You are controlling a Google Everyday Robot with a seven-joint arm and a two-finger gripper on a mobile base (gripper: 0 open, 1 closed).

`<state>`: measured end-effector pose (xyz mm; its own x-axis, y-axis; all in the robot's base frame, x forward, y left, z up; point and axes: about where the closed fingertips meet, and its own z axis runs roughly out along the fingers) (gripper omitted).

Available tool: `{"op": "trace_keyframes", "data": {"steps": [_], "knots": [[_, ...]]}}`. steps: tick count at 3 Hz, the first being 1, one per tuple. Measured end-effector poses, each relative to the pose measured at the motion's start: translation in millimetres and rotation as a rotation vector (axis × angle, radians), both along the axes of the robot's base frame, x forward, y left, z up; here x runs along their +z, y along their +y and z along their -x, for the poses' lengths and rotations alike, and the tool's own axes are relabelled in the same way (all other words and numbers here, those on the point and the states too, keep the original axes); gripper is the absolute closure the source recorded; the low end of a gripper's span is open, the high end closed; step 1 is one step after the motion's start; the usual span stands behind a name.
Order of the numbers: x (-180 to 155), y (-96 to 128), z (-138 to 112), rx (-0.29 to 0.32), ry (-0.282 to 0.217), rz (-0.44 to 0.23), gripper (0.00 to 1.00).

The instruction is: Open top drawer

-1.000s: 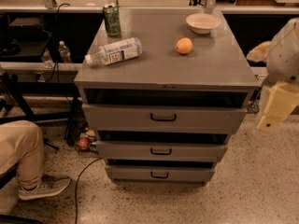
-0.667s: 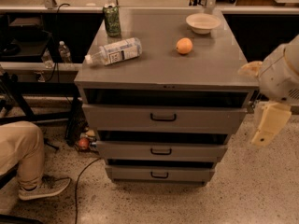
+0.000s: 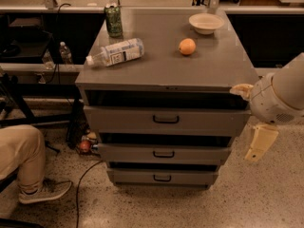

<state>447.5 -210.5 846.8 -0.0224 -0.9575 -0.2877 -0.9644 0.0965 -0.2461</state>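
The grey metal cabinet [image 3: 166, 65] has three drawers. The top drawer [image 3: 123, 121] is the tallest and widest, with a black bracket handle [image 3: 166, 119] at its centre. A dark gap shows above its front. My gripper [image 3: 260, 143] hangs from the white arm [image 3: 280, 96] just off the cabinet's right side. It is level with the top drawer's front, right of the handle and apart from it.
On the cabinet top are a green can [image 3: 113, 20], a lying water bottle [image 3: 116, 52], an orange [image 3: 187, 46] and a white bowl [image 3: 206, 23]. A person's leg and shoe [image 3: 28, 167] are at the lower left. Cables and a red object [image 3: 84, 146] lie on the floor beside the cabinet.
My arm and gripper have moved down and to the left, closer to the cabinet's right side. The drawers and the objects on top have not moved.
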Motion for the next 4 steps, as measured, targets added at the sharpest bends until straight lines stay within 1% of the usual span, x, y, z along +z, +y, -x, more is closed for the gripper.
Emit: {"op": "trace_keyframes", "data": {"steps": [1,2,3,4], "knots": [[-63.3,-9.7,-24.0,-0.009,0.070,-0.101,0.00],[-65.0,-10.1,-24.6,-0.006,0.067,-0.100,0.00],[-78.1,-13.6,-28.8,0.023,0.045,-0.089,0.00],[-93.5,-20.3,-39.5,0.049,-0.003,-0.071,0.00]]}}
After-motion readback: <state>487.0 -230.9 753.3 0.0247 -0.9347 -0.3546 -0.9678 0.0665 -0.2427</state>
